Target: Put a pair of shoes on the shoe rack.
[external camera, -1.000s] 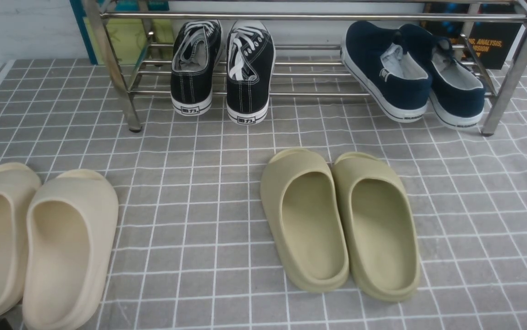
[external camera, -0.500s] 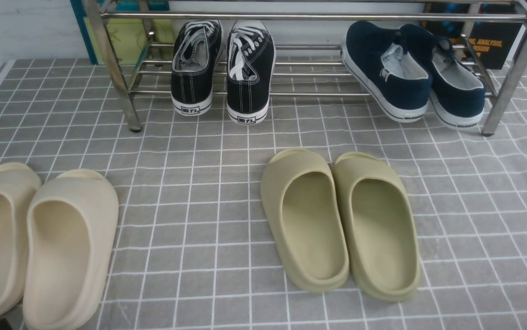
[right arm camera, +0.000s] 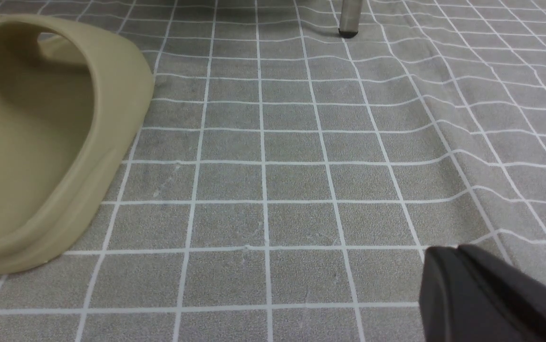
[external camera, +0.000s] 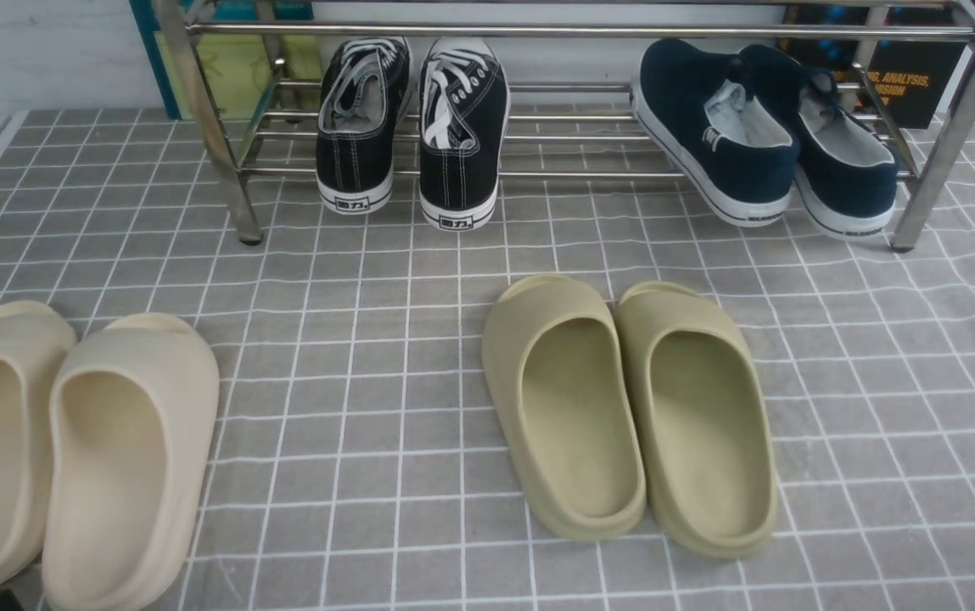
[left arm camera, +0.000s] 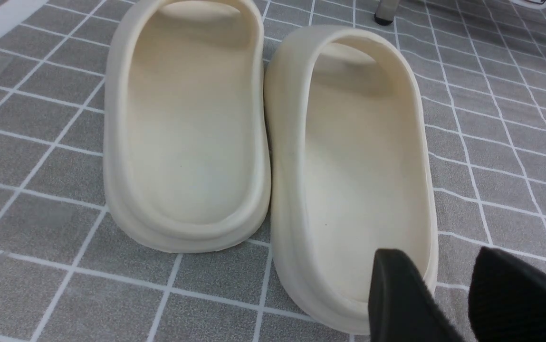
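Navy shoes (external camera: 763,140) resting on shoe rack (external camera: 555,32) at 1 o'clock, left end effector (left arm camera: 448,285) released above cream slides (left arm camera: 263,137), right end effector (right arm camera: 463,280) clenched, empty.

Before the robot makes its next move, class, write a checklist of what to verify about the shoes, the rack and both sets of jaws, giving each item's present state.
1. Navy pair of shoes on the shoe rack: ok, both rest on its low bars, heels overhanging the front.
2. Navy shoes side by side: ok.
3. Left gripper free: ok, jaws apart, nothing between them, above the cream slides.
4. Right gripper free: ok, jaws together, holding nothing.
5. Olive slides clear of the rack: ok, on the floor cloth.
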Tool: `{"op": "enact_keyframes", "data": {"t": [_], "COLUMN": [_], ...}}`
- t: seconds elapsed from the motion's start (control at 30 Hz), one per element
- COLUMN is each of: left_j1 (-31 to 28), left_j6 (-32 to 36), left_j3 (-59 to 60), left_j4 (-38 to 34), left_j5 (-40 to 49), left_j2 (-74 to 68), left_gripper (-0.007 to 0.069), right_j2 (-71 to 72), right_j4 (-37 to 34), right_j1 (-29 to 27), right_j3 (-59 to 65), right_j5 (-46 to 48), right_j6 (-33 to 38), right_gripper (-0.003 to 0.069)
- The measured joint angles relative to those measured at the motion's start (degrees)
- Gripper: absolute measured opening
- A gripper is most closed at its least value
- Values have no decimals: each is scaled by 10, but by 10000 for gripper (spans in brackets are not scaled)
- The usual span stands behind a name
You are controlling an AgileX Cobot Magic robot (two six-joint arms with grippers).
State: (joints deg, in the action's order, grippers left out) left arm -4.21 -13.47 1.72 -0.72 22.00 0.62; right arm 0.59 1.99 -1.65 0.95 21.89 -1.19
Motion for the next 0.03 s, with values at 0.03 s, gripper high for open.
{"op": "enact_keyframes", "data": {"t": [0.03], "left_j1": [0], "left_j6": [0], "left_j3": [0], "left_j4": [0], "left_j5": [0], "left_j2": [0], "left_gripper": [238], "right_j2": [0], "right_j4": [0], "right_j1": [0], "right_j3": [0], "right_j5": [0], "right_j6": [0], "right_gripper": [39]}}
